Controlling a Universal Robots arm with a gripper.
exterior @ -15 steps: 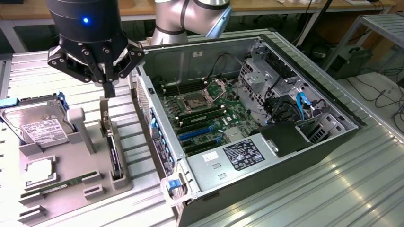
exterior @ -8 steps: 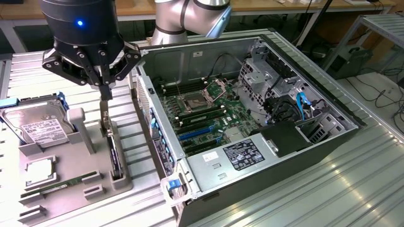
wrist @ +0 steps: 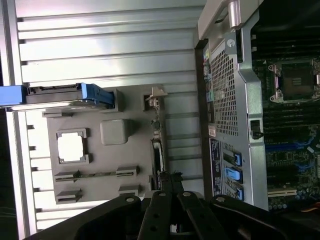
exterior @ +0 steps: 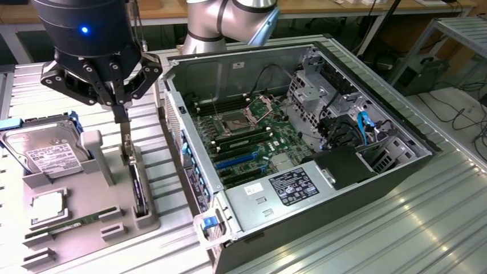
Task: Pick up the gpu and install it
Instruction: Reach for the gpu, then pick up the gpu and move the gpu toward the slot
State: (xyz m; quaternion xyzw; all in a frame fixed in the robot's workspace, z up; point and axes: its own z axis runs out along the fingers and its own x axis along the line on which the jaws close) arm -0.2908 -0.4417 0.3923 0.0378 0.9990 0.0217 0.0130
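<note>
I'm seeing a glossy black cylindrical wrist housing (exterior: 80, 25) with one lit blue LED (exterior: 84, 29). Under it is a black metal linkage tool (exterior: 122, 119) with silver pivot screws (wrist: 159, 194) and thin dark fingers (exterior: 120, 109). Behind sits a silver-grey tubular arm joint (exterior: 227, 21).

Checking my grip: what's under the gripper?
The gpu, edge-on in a slot of the holder, gripper shut on nothing above it. Its lower edge is hidden inside the slot.
</note>
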